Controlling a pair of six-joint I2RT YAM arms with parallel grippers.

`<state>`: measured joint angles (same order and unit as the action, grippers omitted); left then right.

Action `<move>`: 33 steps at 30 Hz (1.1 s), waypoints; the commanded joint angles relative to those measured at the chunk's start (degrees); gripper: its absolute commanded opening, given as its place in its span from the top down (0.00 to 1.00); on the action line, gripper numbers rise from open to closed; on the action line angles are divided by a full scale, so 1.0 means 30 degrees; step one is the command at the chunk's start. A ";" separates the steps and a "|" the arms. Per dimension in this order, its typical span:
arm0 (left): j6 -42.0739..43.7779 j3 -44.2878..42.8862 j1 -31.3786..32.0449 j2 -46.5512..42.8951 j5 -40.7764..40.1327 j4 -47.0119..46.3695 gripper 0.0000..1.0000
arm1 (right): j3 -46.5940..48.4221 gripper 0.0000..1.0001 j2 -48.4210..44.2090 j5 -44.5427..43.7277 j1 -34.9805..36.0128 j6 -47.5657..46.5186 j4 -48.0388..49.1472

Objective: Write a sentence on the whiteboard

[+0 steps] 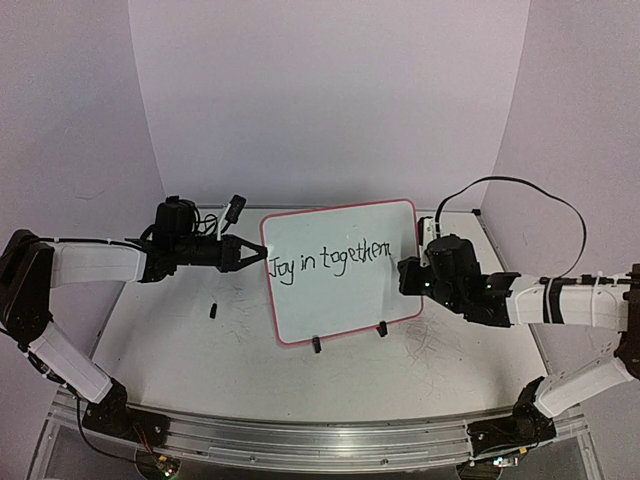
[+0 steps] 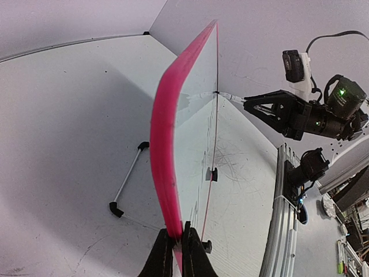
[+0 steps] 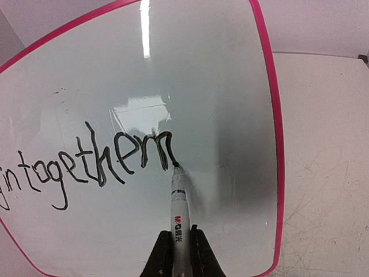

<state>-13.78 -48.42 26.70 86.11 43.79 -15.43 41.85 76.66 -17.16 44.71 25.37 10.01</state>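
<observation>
Whiteboard is standing near upright on its clip feet at mid worktop, between the two arms. Left tool is clamping the board's left edge, jaws pinched together on the pink rim. Right tool is gripping a marker, jaws closed on its barrel. The tip is touching the board at the end of the writing, which is reading roughly "Joy in togethern".

Risks, as judged: marker pressure is acting far from the left clamp, so a hard stroke is likely levering the board backward or twisting it in the jaws. The line would then be skipping or smearing. The marker could also be sliding back through the jaws if pushed end-on.

Room: only a modest blank strip is lying between the last letter and the right rim, so further words are probably needing a new line. The blank area below the writing is looking ample. A small black cap is lying on the worktop left of the board, apart from it.
</observation>
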 commanded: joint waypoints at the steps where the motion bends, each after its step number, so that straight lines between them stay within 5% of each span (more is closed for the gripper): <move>1: 0.0697 -0.0798 0.0373 -0.0511 0.0131 0.0203 1.00 | 0.0037 1.00 -0.1204 0.0283 -0.0132 -0.0121 0.0581; 33: 0.0900 -0.0762 0.0388 -0.0618 0.0052 0.0294 1.00 | 0.0309 1.00 -0.0200 -0.1753 -0.0539 0.0060 0.0747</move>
<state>-13.43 -48.42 26.74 85.89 43.77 -14.92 41.85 76.31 -19.01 43.38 25.14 11.49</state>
